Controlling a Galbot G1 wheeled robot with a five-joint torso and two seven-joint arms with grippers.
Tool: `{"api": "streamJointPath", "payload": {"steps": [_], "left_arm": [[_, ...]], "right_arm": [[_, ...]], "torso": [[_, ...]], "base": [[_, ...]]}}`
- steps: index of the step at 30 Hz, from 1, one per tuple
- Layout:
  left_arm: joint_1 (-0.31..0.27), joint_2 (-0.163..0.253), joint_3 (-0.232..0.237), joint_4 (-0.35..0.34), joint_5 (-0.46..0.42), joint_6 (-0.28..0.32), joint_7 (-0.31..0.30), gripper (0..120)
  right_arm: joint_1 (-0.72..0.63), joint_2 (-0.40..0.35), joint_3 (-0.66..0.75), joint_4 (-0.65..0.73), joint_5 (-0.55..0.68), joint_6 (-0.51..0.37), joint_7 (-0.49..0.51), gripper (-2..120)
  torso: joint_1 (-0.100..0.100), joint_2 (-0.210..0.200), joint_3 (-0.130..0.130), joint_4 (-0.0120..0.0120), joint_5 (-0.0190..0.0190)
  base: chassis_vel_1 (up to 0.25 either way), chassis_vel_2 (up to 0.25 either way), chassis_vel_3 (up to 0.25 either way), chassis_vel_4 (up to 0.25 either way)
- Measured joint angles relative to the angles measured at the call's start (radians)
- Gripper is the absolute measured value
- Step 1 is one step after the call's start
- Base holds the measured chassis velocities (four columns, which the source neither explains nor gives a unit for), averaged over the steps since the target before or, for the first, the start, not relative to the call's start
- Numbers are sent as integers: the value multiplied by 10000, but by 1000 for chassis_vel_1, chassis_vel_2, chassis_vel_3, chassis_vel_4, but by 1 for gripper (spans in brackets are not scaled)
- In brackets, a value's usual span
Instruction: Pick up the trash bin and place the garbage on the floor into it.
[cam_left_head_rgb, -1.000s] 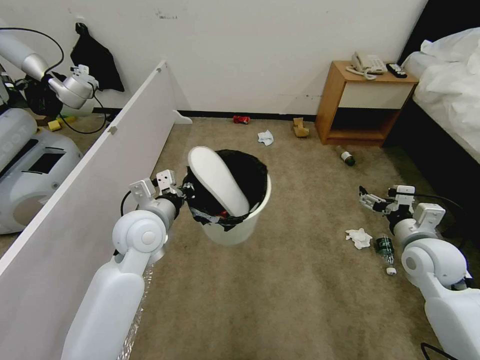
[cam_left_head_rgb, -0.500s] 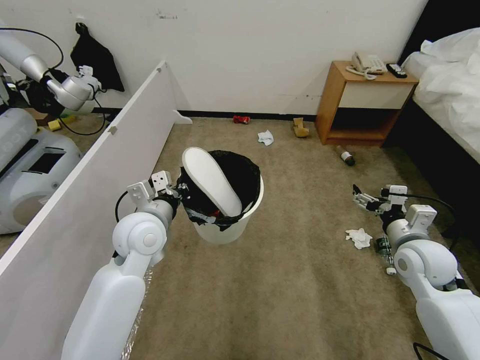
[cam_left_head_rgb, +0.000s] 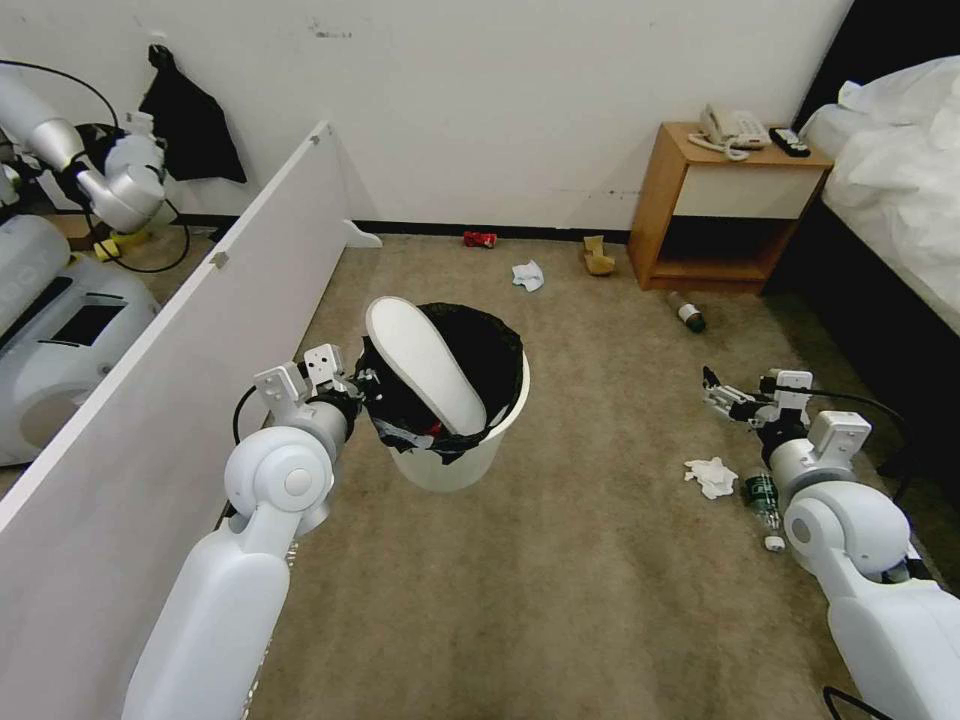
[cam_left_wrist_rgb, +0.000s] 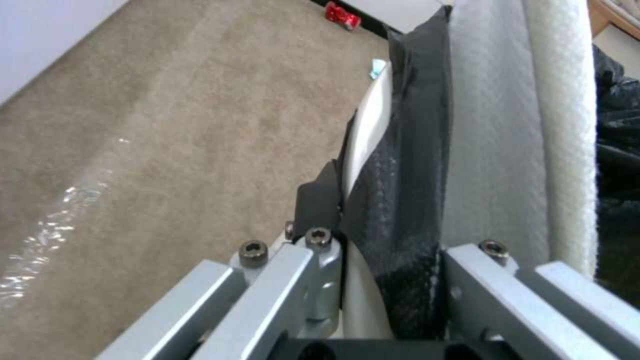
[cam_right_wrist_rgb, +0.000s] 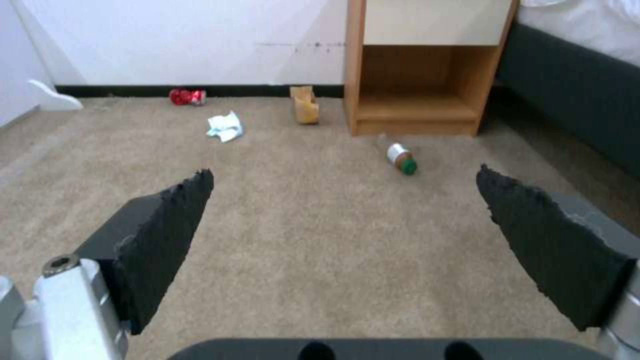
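Note:
The trash bin (cam_left_head_rgb: 462, 452) is white with a black bag over its rim and stands tilted left of centre. A white slipper (cam_left_head_rgb: 425, 365) leans inside it. My left gripper (cam_left_head_rgb: 366, 386) is shut on the bin's left rim; in the left wrist view the left gripper (cam_left_wrist_rgb: 373, 240) clamps the bag-covered rim (cam_left_wrist_rgb: 400, 180). My right gripper (cam_left_head_rgb: 722, 396) hovers open over the floor (cam_left_head_rgb: 600, 560) at the right, with a tissue (cam_left_head_rgb: 711, 476) and a bottle (cam_left_head_rgb: 763, 496) beside its arm. The right gripper (cam_right_wrist_rgb: 347, 205) faces another bottle (cam_right_wrist_rgb: 401, 161), a tissue (cam_right_wrist_rgb: 225, 126), tan paper (cam_right_wrist_rgb: 305, 104) and a red can (cam_right_wrist_rgb: 187, 96).
A long white board (cam_left_head_rgb: 200, 330) runs along my left. A wooden nightstand (cam_left_head_rgb: 700, 205) and a bed (cam_left_head_rgb: 900, 170) stand at the right. Another robot (cam_left_head_rgb: 60, 330) is behind the board. Bare carpet lies in front of me.
The bin in my left gripper has shifted slightly left. My right gripper has moved a little left. The whole picture has slid slightly, so the camera moved.

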Motion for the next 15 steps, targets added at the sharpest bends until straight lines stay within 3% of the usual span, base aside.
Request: {"api": "streamJointPath", "payload": {"steps": [15], "left_arm": [[43,-67,42,-55,4,0,-57,4]], "right_arm": [[-2,-75,23,74,248,23,-103,100]], "torso": [[0,0,-1,4,-3]], "base": [[-1,-3,-1,1]]}}
